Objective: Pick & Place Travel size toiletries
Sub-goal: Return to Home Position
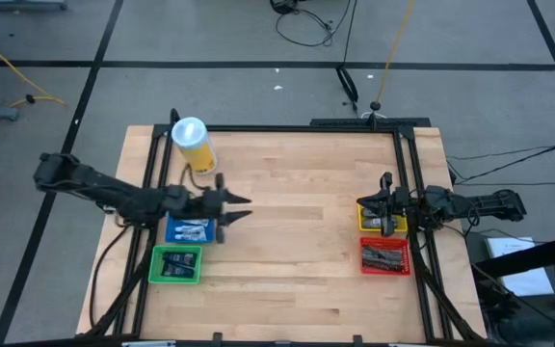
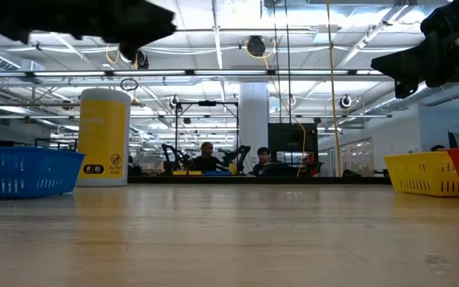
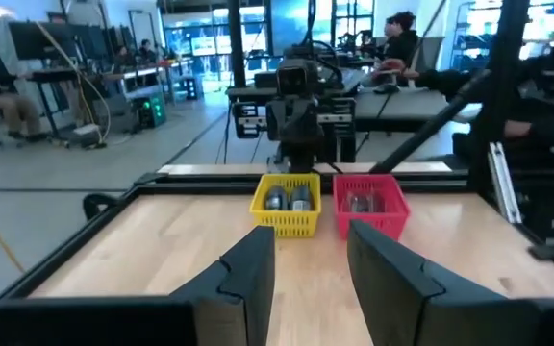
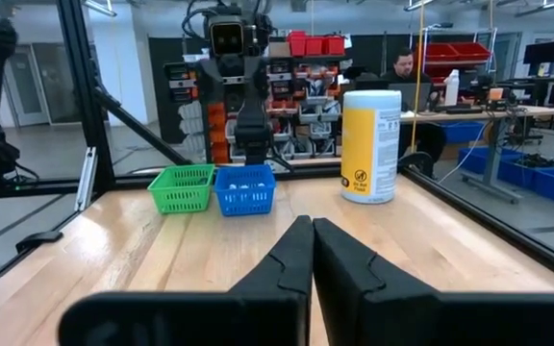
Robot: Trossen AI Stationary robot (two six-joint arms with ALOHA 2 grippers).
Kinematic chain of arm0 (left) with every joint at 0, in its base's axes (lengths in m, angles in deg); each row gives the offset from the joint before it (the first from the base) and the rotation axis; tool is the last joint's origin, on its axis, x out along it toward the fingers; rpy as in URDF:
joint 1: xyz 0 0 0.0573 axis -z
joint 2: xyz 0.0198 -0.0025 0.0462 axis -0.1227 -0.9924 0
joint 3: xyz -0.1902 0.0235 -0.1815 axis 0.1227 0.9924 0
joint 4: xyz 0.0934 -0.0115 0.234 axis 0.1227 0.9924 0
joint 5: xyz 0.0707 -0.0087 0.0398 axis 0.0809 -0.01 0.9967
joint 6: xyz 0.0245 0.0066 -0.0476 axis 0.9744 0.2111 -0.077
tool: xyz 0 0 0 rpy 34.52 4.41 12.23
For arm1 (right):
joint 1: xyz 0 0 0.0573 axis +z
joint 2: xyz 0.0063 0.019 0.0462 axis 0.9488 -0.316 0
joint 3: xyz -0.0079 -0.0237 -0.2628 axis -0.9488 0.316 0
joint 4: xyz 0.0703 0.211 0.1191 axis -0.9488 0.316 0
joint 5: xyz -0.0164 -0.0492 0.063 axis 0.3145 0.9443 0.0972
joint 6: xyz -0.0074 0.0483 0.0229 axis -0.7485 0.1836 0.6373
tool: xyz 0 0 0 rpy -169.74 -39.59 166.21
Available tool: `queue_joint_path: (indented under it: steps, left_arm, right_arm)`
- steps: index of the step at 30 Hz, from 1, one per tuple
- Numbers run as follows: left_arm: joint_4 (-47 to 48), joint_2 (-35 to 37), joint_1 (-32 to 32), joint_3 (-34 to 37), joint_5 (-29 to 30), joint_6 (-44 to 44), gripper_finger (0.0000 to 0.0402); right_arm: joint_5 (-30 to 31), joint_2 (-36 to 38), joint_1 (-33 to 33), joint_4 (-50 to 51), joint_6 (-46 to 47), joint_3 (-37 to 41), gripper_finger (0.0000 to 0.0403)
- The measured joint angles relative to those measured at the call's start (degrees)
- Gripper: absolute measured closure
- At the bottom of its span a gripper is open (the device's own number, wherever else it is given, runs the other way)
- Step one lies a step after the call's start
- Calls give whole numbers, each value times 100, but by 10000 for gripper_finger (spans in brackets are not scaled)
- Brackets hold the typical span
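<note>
Toiletries [image 1: 192, 231] are sorted into bins [image 1: 362, 257], so the left gripper [image 3: 308, 235] is held parted and empty, the right gripper [image 4: 311, 223] closed.

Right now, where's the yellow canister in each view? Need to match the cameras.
High view: yellow canister at the back left of the table, behind the blue basket.
Low view: upright at the left, just right of the blue basket.
Left wrist view: not in it.
Right wrist view: upright at the table's far side, apart from the blue basket.
Shared landmark: the blue basket.
</note>
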Motion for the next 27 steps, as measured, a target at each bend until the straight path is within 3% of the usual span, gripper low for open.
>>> queue_joint_path:
  steps: [5,12,14,17,27]
  left_arm:
    - [152,1261,152,830,107,78,270]
    - [680,3377,-130,2143,172,-110,270]
    - [934,3984,-260,2507,-40,-75,270]
    - [1677,4606,-432,2465,-379,42,270]
    - [3607,5884,-657,2481,-492,-88,270]
  right_arm:
    - [0,0,0,0,1,0,399]
    - [0,0,0,2,0,0,399]
    - [0,-1,0,2,0,0,399]
    - [0,0,0,2,2,0,399]
    - [0,-1,0,2,2,0,399]
